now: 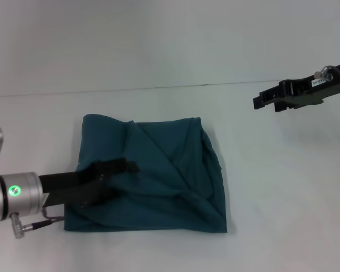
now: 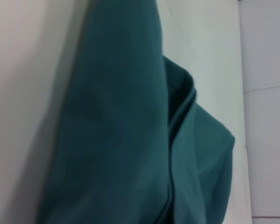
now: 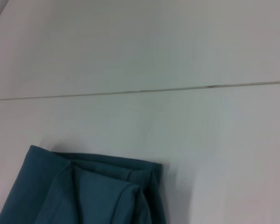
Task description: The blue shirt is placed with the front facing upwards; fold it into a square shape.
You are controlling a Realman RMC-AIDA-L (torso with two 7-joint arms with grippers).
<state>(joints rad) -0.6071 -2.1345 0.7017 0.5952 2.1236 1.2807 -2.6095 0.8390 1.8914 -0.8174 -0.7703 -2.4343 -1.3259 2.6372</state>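
The blue shirt [image 1: 158,175] lies mid-tabletop [image 1: 283,187] — soft, creased, roughly square. My left gripper [image 1: 122,168] rests on it, jaws open; my right gripper [image 1: 266,102] hovers apart, jaws partly open.

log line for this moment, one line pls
blue shirt: folded, roughly square, print hidden | left gripper: over shirt's left part | right gripper: raised, clear of shirt

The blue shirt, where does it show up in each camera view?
Head view: the blue shirt lies centre, folded, left pincer over it.
Left wrist view: shirt fills the middle.
Right wrist view: its corner shows at the lower left.
Shared landmark: the table seam.
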